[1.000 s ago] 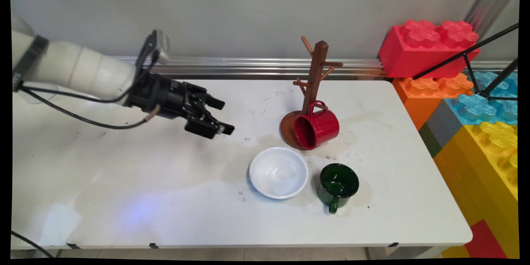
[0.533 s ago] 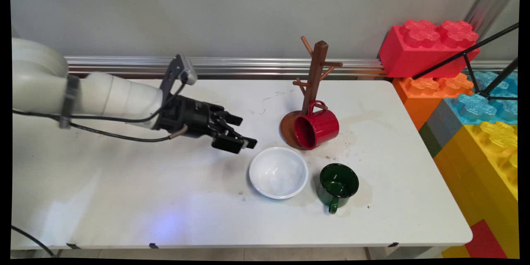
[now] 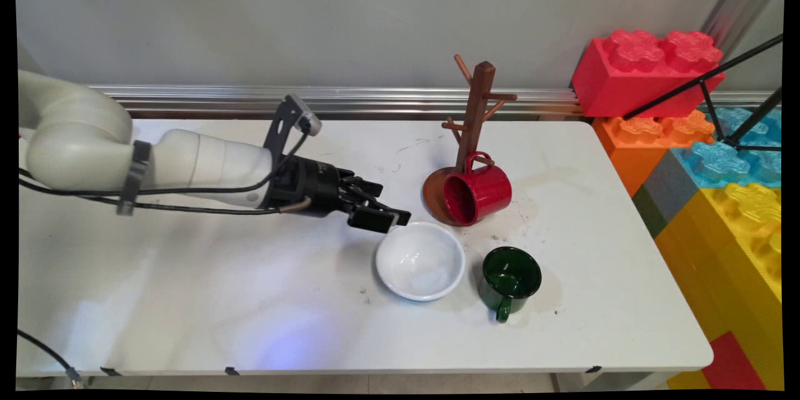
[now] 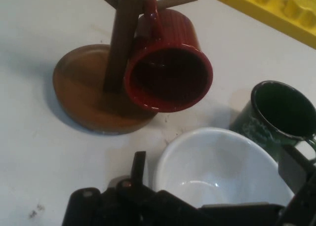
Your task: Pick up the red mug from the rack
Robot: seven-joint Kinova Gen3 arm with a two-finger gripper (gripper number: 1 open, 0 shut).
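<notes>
Three vessels on a white table (image 3: 187, 275), none gripped. Nearest the front edge, a green mug (image 3: 509, 278), upright, with its handle turned toward the near side. Just beside it on the left, close but apparently not touching, a white bowl (image 3: 420, 260), also upright, with nothing inside. At the bowl's far left rim, the black gripper (image 3: 392, 203), reaching in low and slanting down from the left, fingers spread apart and holding nothing. In the hand view, one finger (image 4: 138, 164) to each side with the bowl's rim between them. Whether touching the rim or only hovering above it, hard to say. Farther back and slightly right, a brown wooden mug tree (image 3: 475, 106) on a round base. Hooked by the handle on its lowest peg, a red mug (image 3: 478, 194), tipped on its side, mouth facing the gripper. Behind that, a metal rail (image 3: 375, 100) along the foot of a plain grey wall. Off the table's right end, a stack of big toy blocks (image 3: 719, 156) in red, orange, blue and yellow.
</notes>
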